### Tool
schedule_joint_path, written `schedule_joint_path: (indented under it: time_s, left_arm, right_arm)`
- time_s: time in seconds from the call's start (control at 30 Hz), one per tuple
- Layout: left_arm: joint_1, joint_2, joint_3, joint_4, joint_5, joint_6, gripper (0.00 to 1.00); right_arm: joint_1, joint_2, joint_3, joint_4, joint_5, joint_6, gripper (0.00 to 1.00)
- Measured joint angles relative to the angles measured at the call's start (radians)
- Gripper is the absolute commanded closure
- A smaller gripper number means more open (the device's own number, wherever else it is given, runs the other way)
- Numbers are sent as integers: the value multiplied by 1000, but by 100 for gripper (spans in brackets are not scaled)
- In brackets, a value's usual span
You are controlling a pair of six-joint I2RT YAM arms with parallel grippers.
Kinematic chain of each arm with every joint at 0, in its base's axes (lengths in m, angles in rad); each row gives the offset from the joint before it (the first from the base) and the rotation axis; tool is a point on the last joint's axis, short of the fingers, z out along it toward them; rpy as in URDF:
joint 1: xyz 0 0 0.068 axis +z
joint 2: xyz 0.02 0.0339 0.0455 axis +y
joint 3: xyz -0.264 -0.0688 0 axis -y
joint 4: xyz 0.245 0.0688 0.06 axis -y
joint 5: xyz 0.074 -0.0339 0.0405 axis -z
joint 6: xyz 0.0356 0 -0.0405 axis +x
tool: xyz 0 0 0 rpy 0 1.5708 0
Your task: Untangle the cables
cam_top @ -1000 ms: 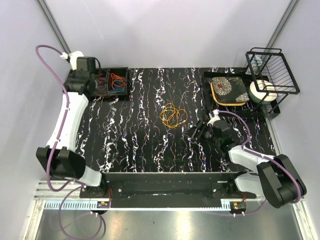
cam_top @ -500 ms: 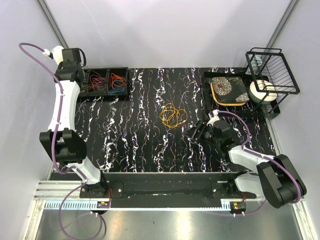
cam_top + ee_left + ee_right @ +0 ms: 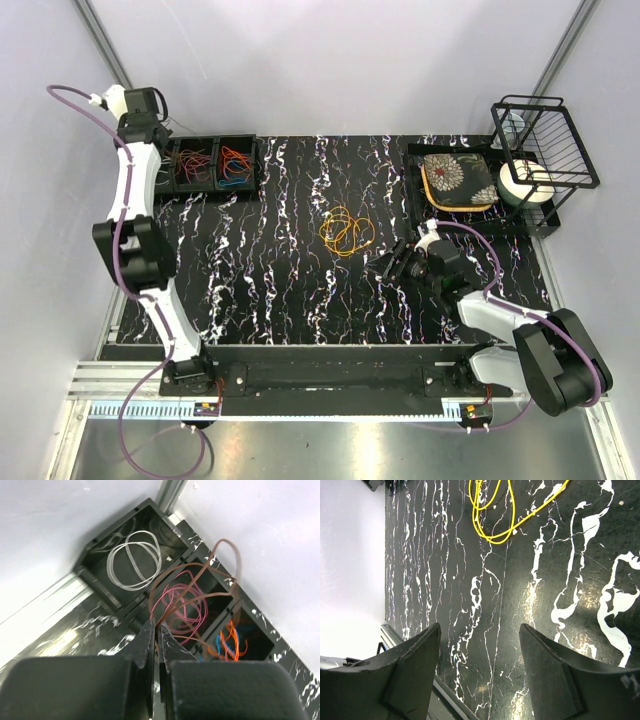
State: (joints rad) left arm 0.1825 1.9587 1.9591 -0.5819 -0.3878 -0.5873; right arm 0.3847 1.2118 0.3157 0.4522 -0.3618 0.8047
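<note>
Sitting at the back-left corner of the table, a black divided tray keeps whitish cables, pink cables and orange-and-blue cables in separate compartments. The left gripper, its arm reared up and back over the tray, is pinched shut on a brownish-red loop arching above them. Loose orange cables lie mid-table. The right gripper, low and near them, gapes empty. A wire rack stands far right.

Overhead view looks down; close right wrist shares orange cables.

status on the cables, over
Left gripper shut on a reddish-brown cable over the tray. Right gripper open, empty, near orange cables. Nothing blocking.
</note>
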Motion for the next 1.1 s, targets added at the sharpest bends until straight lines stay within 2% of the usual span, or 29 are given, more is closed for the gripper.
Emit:
schedule_joint_path:
  time_s: [0.23, 0.43, 0.63, 0.8, 1.1]
  left_arm:
    - [20, 166, 37, 83, 76, -30, 100]
    - [21, 250, 38, 120, 128, -43, 100]
    - [21, 261, 24, 180, 199, -64, 100]
    - [15, 261, -50, 234, 248, -92, 100]
    - [-1, 264, -92, 206, 193, -103, 100]
  right_arm:
    - [-8, 16, 0, 8, -8, 0, 30]
    - [-14, 26, 0, 19, -25, 0, 30]
    - [-15, 33, 0, 23, -26, 0, 30]
    - [-19, 33, 0, 24, -26, 0, 30]
    - [-21, 33, 0, 31, -27, 0, 30]
